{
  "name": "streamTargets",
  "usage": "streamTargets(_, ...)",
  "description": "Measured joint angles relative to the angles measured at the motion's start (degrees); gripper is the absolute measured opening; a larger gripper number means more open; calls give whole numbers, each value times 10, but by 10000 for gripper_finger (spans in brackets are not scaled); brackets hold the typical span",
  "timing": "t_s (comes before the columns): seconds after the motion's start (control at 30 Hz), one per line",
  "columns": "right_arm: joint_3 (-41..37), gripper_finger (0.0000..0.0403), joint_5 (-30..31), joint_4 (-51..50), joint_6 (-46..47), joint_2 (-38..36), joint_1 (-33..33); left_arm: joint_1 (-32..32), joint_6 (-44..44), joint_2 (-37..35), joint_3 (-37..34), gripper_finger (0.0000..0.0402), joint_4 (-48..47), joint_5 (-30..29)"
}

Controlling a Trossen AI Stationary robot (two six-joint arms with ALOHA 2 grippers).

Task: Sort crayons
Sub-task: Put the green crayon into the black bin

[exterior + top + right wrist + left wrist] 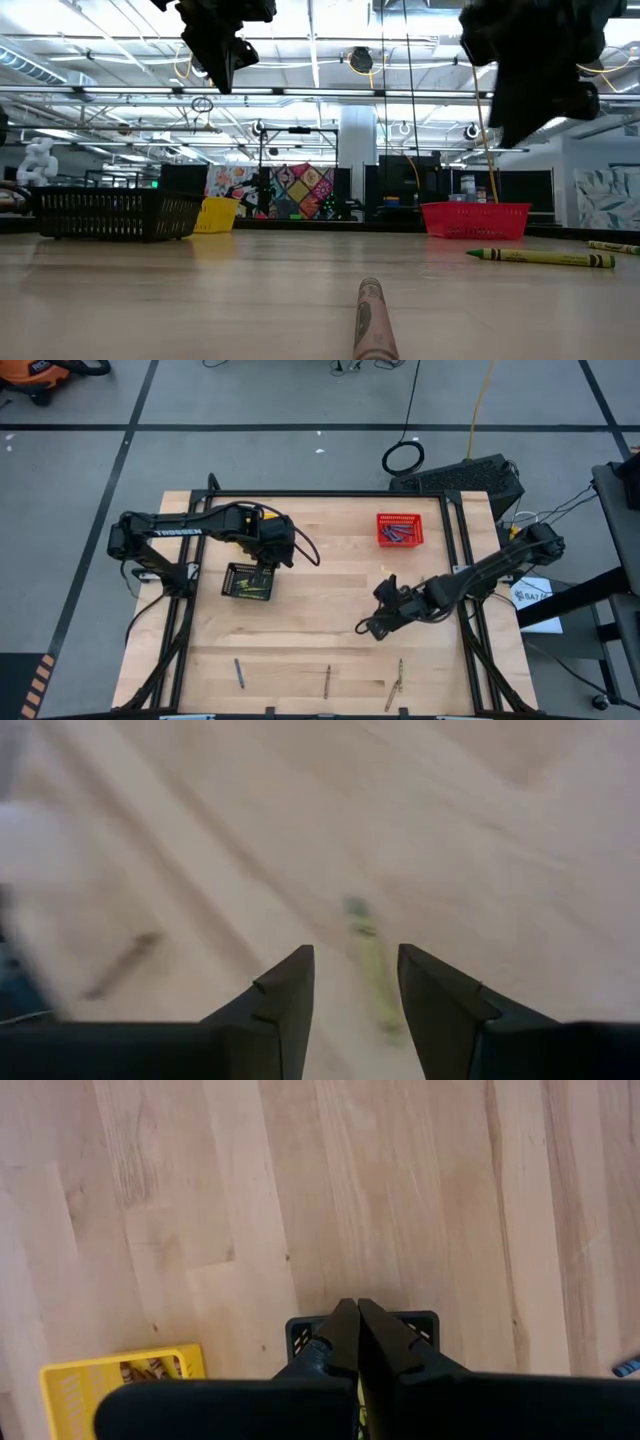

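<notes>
Crayons, light stiff paper-wrapped sticks, lie along the wooden counter's (pixel 300 610) near edge; take the yellow-green crayon (pixel 372 970) mid-length. Right hand (pixel 355 982) hovers wide above it; left hand (pixel 357 1342) is pinched closed, empty, over the black mesh basket (pixel 248 581).

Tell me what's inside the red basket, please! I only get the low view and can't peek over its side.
Observer: The red basket holds blue-grey crayons.
Operator: What about the yellow one?
Observer: The yellow basket has brown crayons in it.
Operator: Is the right gripper holding anything?
Observer: No. The right gripper is open, and a yellow-green crayon lies on the table below the gap between its fingers.
</notes>
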Motion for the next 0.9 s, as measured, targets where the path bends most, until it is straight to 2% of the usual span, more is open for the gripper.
streamTargets(0.07,4,132,-8,-51,22,0,-4,0,0,0,0,0,0,0)
streamTargets(0.17,-7,132,-33,-73,38,0,-11,0,0,0,0,0,0,0)
streamTargets(0.53,-12,132,-139,-2,19,98,-11,0,4,0,0,0,5,0)
streamTargets(0.9,-11,132,-140,26,-1,164,-11,0,3,0,0,0,5,0)
